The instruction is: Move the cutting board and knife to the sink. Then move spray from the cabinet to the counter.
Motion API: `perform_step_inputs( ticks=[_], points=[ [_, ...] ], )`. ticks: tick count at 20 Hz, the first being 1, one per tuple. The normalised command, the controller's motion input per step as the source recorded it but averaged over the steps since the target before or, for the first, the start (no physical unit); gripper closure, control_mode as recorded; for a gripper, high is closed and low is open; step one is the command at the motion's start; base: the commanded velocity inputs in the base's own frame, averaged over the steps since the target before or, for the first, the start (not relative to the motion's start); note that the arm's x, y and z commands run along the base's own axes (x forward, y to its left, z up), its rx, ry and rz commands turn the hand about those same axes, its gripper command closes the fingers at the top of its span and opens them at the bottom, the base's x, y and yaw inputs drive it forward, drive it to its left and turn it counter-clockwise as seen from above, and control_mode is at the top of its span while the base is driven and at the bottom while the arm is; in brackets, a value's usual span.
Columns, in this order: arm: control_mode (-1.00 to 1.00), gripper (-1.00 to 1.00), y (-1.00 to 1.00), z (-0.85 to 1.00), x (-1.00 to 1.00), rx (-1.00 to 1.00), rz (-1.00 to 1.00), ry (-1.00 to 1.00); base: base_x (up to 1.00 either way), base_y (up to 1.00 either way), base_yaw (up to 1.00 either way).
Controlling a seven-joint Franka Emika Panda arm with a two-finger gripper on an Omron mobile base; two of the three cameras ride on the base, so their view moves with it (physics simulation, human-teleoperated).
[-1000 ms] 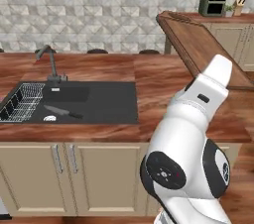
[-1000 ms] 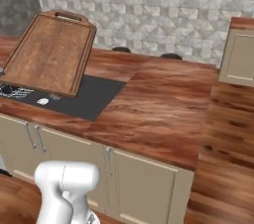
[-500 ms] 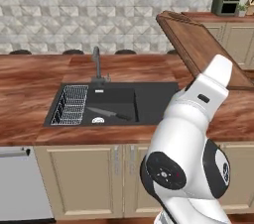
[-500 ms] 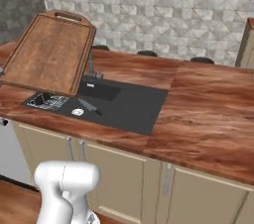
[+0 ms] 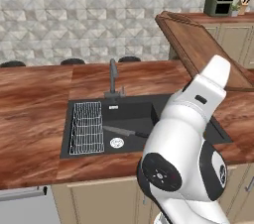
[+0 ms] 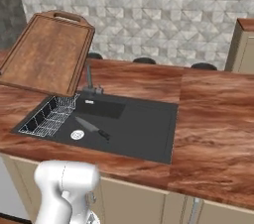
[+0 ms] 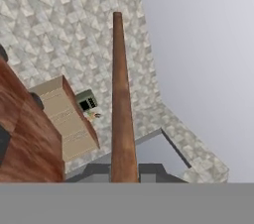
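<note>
Board held up over the sink
The gripper (image 7: 124,171) pinches the flat dark-brown wooden cutting board (image 6: 49,52); the black sink (image 5: 139,119) now sits mid-frame.

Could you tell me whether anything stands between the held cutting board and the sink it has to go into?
Nothing visible blocks it. The cutting board hangs tilted above the sink; below it lie the wire rack and, on the basin floor, the knife.
</note>
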Motion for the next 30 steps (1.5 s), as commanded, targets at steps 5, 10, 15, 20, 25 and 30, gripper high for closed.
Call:
perform_step_inputs(
  ticks=[5,10,15,20,25,30],
  points=[
    [1.0,1.0,0.0,0.0,0.0,0.0,0.0,0.0,0.71,0.06,-0.04],
    [1.0,1.0,0.0,0.0,0.0,0.0,0.0,0.0,0.23,0.09,-0.01],
    [1.0,1.0,0.0,0.0,0.0,0.0,0.0,0.0,0.18,0.39,-0.26],
    [1.0,1.0,0.0,0.0,0.0,0.0,0.0,0.0,0.44,0.6,-0.39],
    [1.0,1.0,0.0,0.0,0.0,0.0,0.0,0.0,0.29,0.4,-0.17],
    [-1.0,1.0,0.06,0.0,0.0,-0.01,0.05,0.04,0.0,0.12,0.0]
  ],
)
